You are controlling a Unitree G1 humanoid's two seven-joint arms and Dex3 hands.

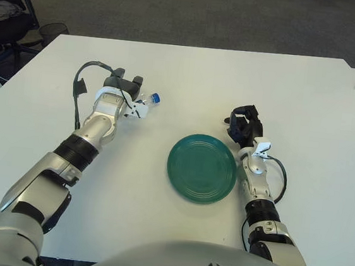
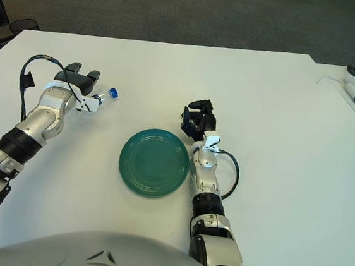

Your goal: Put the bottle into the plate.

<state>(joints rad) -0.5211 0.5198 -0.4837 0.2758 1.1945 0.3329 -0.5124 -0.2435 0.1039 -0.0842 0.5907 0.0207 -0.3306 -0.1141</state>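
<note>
Clear bottle (image 1: 144, 103) lying flat, blue cap toward far right, left hand (image 1: 122, 88) open beside it; green plate (image 1: 202, 168) apart

You are looking down and forward from the robot's head through two eyes set slightly apart. Both views share the white bench (image 1: 190, 71) around the green plate (image 1: 202, 168), with carpet beyond its far edge.

An office or lab room: grey carpet (image 1: 209, 15) lies beyond the wide white tabletop (image 1: 233, 82), with a black office chair (image 1: 5, 19) left of it.
</note>
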